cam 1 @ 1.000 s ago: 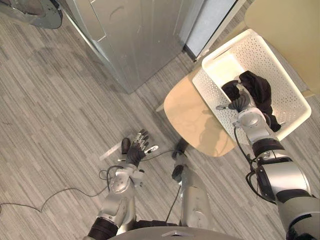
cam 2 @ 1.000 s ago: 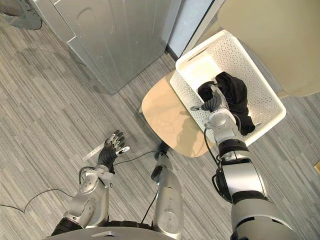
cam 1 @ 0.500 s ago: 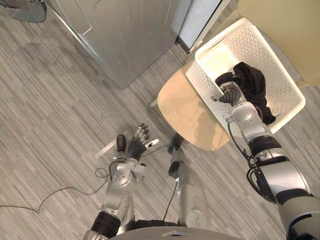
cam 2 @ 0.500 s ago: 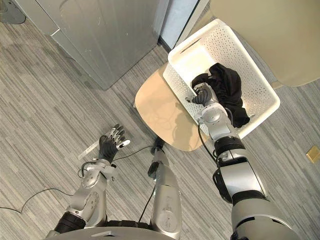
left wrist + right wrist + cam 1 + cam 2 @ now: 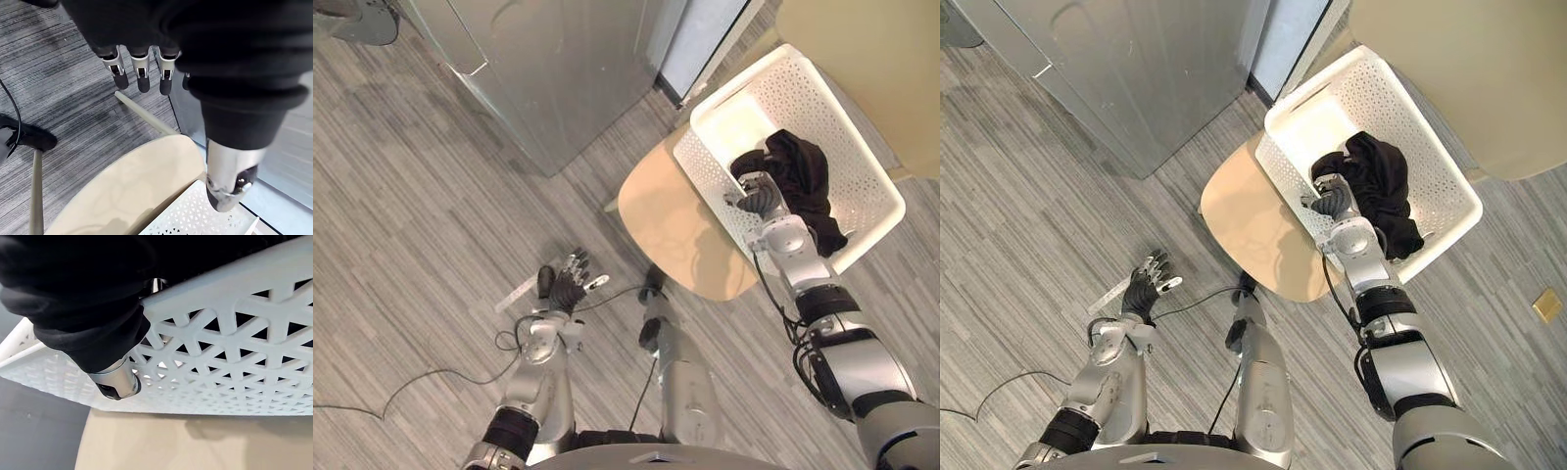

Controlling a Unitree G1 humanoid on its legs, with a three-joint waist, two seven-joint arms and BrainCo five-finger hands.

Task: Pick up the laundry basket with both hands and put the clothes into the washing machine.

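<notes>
A white latticed laundry basket [image 5: 847, 132] stands on a beige chair [image 5: 671, 211] at the upper right. Black clothes [image 5: 798, 176] lie heaped inside it. My right hand [image 5: 756, 196] is at the basket's near long rim, its fingers curled over the edge beside the clothes. In the right wrist view its thumb [image 5: 117, 379] presses on the outside of the basket's wall [image 5: 234, 367]. My left hand [image 5: 563, 291] hangs low over the floor, left of the chair and well away from the basket, with its fingers [image 5: 142, 73] straight and nothing in it.
A tall grey metal appliance [image 5: 558, 78] stands at the top, close behind the chair. The chair's beige back [image 5: 871, 49] runs past the basket's far side. A white strip [image 5: 519, 292] lies on the striped floor by my left hand.
The camera has shifted a little. My right hand's fingers, straight a second ago, have curled over the basket's rim. The left hand stays open in about the same place.
</notes>
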